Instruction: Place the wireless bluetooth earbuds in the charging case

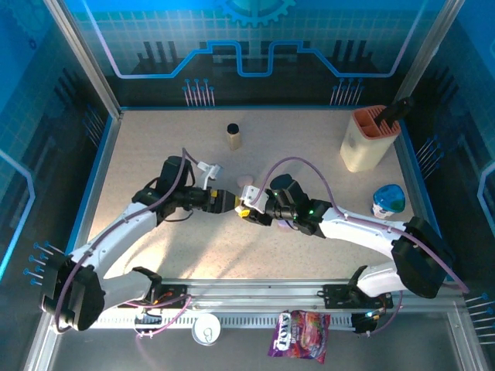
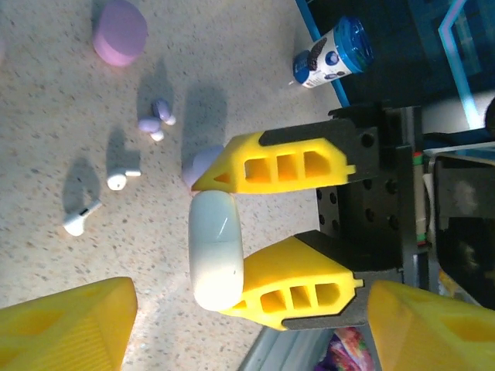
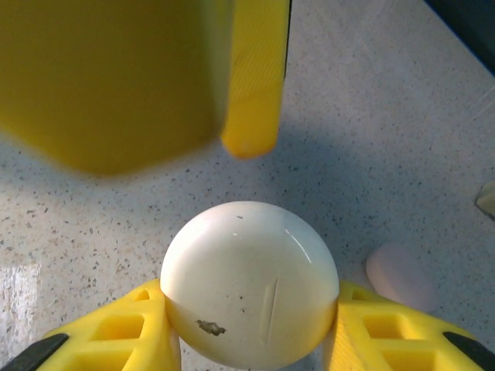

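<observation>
Speckled table point(image 2: 255, 85), earbuds point(image 2: 116, 181) in left wrist view, right gripper point(image 3: 251, 336) clamping case point(image 3: 249, 282)

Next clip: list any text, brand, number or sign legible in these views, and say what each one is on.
No text can be read with confidence.
Purple snack packet: pale lettering, too small to read.
Blue-lidded tub: dark print on its white label, too blurred to read.
White charging case: no print, just a scratch and a small smudge.
</observation>
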`<state>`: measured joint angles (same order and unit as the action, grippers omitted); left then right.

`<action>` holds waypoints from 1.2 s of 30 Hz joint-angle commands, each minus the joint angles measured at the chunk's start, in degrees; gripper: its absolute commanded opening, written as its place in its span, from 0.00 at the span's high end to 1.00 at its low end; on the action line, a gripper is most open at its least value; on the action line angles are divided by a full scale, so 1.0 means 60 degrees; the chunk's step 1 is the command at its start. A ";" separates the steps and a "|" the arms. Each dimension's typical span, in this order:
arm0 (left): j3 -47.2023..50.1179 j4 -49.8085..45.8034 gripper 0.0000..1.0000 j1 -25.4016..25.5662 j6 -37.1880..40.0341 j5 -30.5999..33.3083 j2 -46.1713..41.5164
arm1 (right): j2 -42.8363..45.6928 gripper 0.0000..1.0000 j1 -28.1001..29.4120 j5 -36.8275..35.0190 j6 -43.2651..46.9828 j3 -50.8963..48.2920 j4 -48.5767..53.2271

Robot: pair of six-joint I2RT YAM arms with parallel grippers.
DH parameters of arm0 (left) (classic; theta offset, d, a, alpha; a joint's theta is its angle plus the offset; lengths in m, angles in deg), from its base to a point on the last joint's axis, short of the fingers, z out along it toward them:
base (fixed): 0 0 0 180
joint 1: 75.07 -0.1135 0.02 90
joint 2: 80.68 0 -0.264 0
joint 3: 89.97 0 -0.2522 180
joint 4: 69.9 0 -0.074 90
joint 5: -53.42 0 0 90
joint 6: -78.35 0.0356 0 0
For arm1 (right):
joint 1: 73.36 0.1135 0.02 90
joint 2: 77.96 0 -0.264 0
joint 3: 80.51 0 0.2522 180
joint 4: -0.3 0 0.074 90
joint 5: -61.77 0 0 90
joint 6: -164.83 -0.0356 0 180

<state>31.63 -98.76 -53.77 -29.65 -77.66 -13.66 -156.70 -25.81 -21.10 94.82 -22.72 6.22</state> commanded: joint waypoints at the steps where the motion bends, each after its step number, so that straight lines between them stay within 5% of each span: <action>1: -0.0269 0.0010 0.29 0.0345 0.0070 -0.0521 0.0422 | 0.0050 0.60 -0.0087 0.0190 0.0109 0.0381 -0.0503; 20: -0.0340 0.0094 0.84 0.0484 0.0217 -0.0336 0.0954 | 0.0178 0.59 -0.0085 0.0634 0.0548 0.0597 -0.0169; 25: -0.0238 0.0457 0.87 0.0486 0.0447 -0.0329 0.0909 | 0.0332 0.55 -0.0095 0.0791 0.0618 0.0609 0.0000; 28: 0.0090 0.1201 0.87 0.0466 0.0759 -0.0376 0.0640 | 0.0607 0.38 -0.0211 0.1216 0.0524 0.0616 0.0211; 32: 0.0874 0.3054 0.86 0.0484 0.1062 -0.0514 0.0124 | 0.1135 0.21 -0.0852 0.2651 -0.0391 0.0495 0.0238; 36: 0.1780 0.5423 0.81 0.0506 0.1210 -0.0841 -0.0331 | 0.1517 0.19 -0.1638 0.4410 -0.1874 0.0350 -0.0100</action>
<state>39.52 -79.94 -51.17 -24.78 -79.80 -13.29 -149.33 -33.28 -5.21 90.97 -21.23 7.62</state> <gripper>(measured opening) 0.184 0.815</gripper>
